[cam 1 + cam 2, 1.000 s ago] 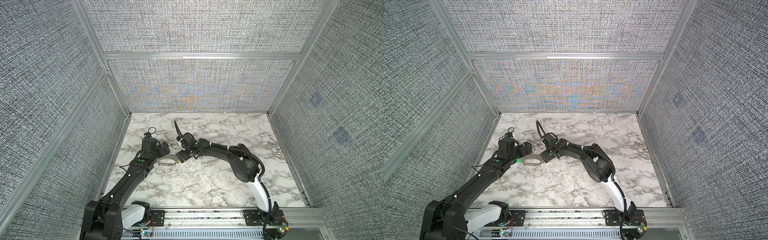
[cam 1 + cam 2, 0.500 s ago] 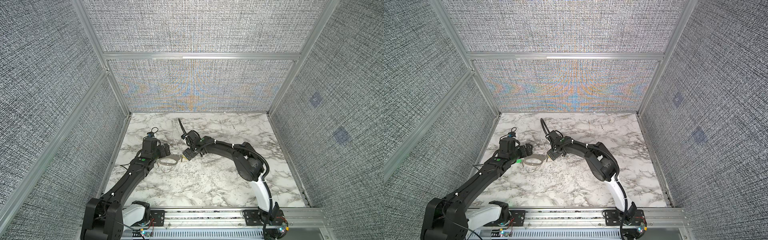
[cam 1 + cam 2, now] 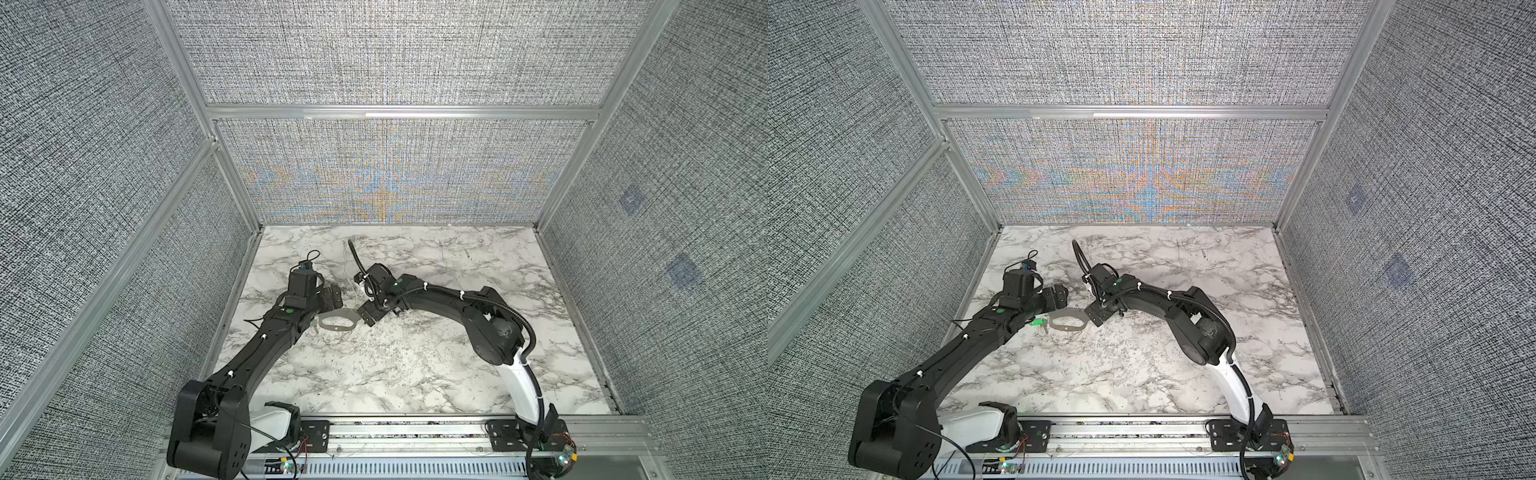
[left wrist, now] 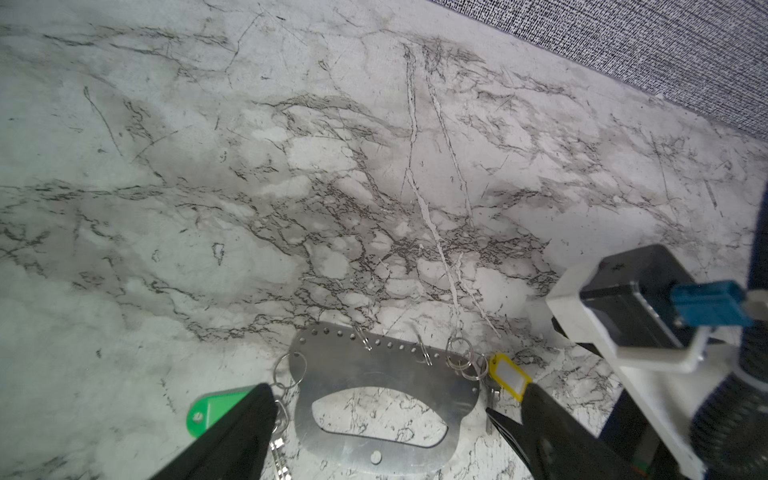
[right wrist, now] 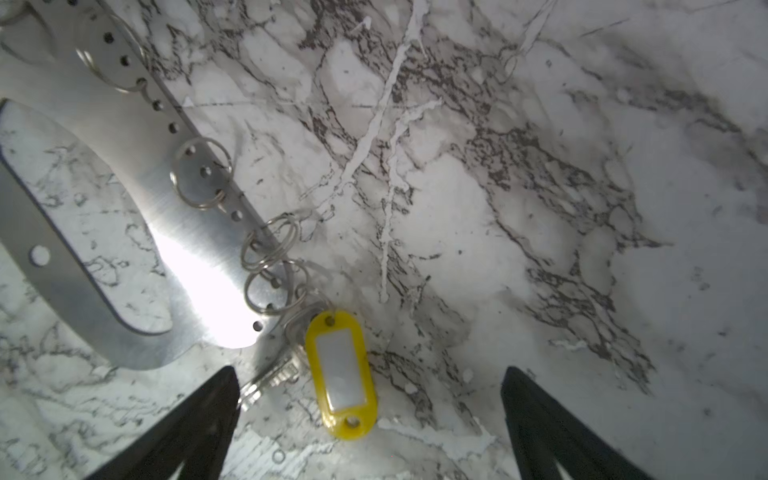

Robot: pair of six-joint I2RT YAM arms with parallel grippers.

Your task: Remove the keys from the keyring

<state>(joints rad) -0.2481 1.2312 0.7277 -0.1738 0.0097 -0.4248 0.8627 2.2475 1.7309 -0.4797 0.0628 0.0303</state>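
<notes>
1. Overhead, in both top views, the keyring (image 3: pixel 336 325) lies flat on the marble table (image 3: pixel 415 374), left of the middle, between the tips of the left arm (image 3: pixel 266 349) and the right arm (image 3: pixel 449 299). In a top view a green tag (image 3: pixel 1036 322) peeps out just beside the keyring's left end, against the left arm.
2. Looking through the left wrist view, the left gripper (image 4: pixel 399 390) stands spread wide and holds nothing; its fingers (image 4: pixel 232 436) sit either side of the keyring. One finger covers part of the green tag, and the green-tagged key (image 4: pixel 277 451) is linked to a split ring (image 4: pixel 291 370) at that end. The other fingertip is just beside the yellow tag (image 4: pixel 509 376).
3. Through the right wrist view, the right gripper (image 5: pixel 369 371) is likewise spread wide and empty. The yellow tag and the yellow-tagged key (image 5: pixel 272 376) lie on the marble between its fingers, joined by rings (image 5: pixel 270 266) to the keyring's end. One fingertip is right by the key's blade; whether they touch I cannot tell.
</notes>
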